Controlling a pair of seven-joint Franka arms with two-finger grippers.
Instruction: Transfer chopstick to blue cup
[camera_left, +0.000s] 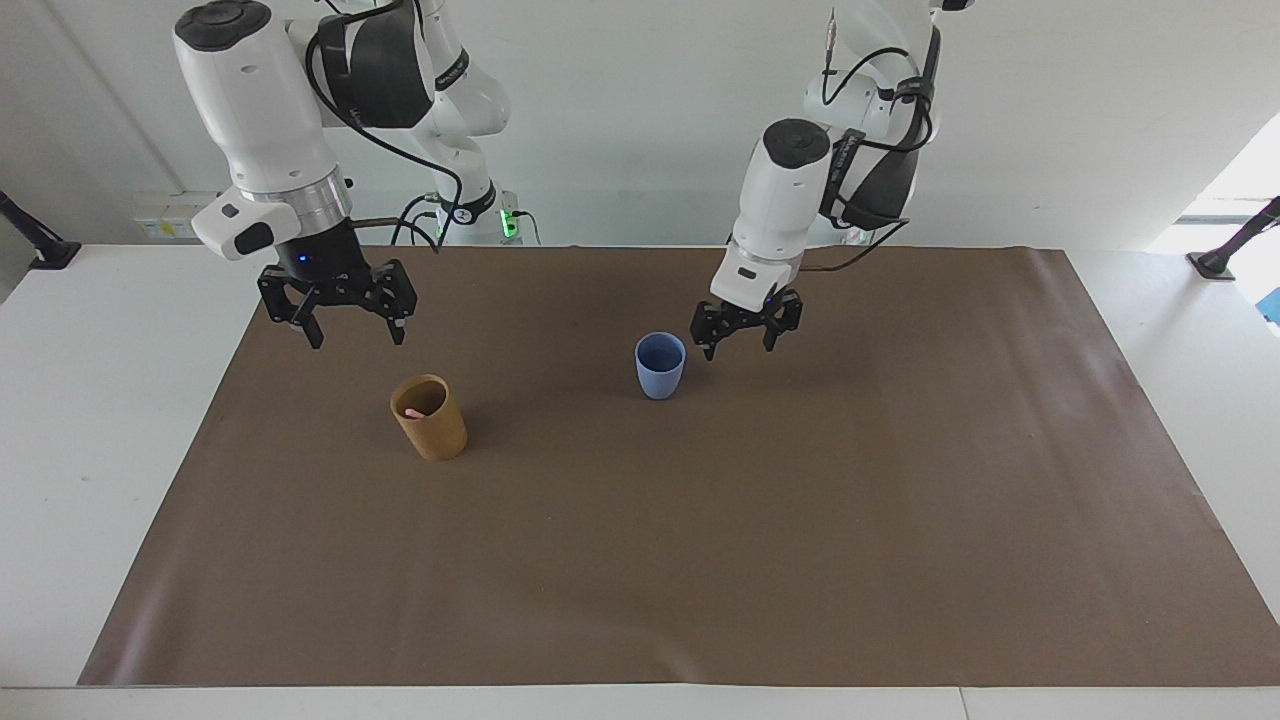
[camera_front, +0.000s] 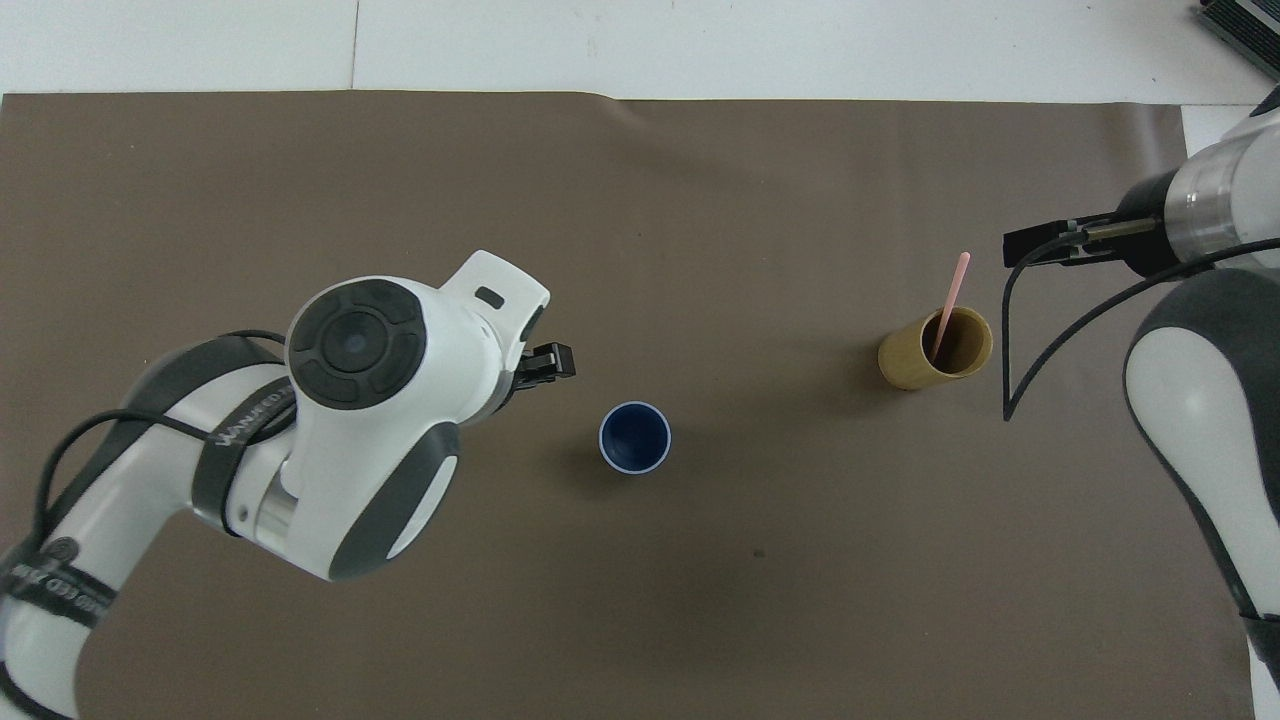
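Observation:
The blue cup (camera_left: 660, 366) stands upright on the brown mat, empty in the overhead view (camera_front: 634, 437). One pale-pink chopstick (camera_front: 950, 298) leans in a tan-brown cup (camera_left: 428, 418), which stands toward the right arm's end; only the chopstick's tip (camera_left: 411, 411) shows in the facing view. My left gripper (camera_left: 738, 345) is open and empty, raised over the mat beside the blue cup, toward the left arm's end. My right gripper (camera_left: 357, 338) is open and empty, up over the mat beside the tan-brown cup (camera_front: 935, 349).
A brown mat (camera_left: 700, 560) covers most of the white table (camera_left: 110, 400). The left arm's wrist (camera_front: 370, 420) hides the mat beside the blue cup in the overhead view.

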